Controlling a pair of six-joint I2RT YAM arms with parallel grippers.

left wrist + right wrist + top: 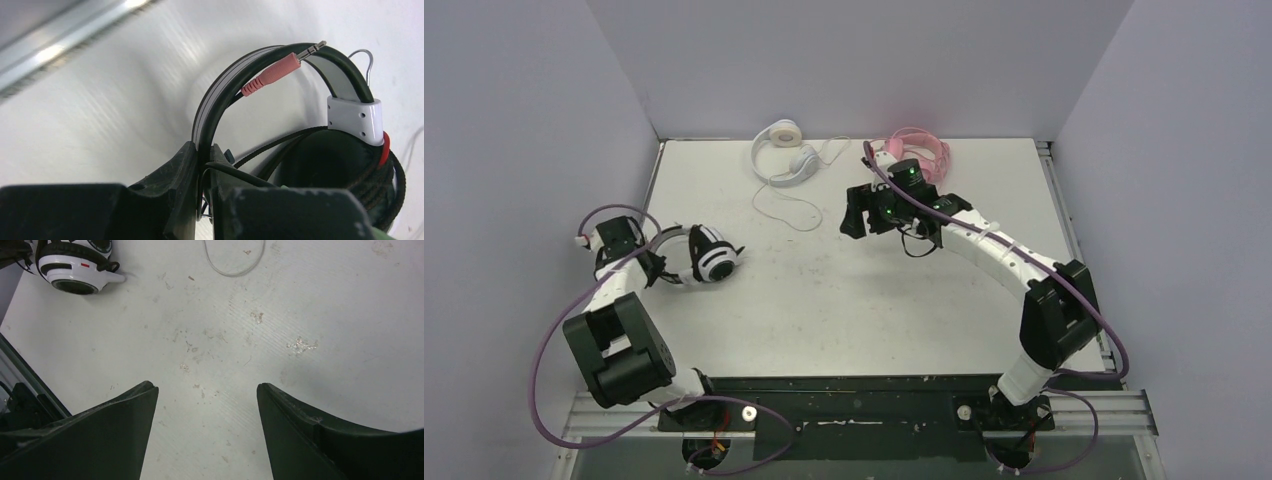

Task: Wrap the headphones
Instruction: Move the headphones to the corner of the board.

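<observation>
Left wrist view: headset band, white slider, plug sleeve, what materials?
Headband: probably plastic, glossy black with a pale face and a sheen. White slider: moulded hard plastic, satin, small pin holes. Plug sleeve: looks like soft pink rubber, ribbed, matte. Plug tip: bright metal.

Left arm (619, 287) bent, left fingers (180, 200) pinched together; right arm (994, 248) extended forward, right fingers (115, 435) spread apart.

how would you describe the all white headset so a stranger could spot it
Look along the far edge of the pale grey table, by the back wall, slightly left of centre. The all-white plastic over-ear headset lies there. Unlike the pink headset to its right and the black-and-white headset near the left edge, it carries no second colour.
</observation>
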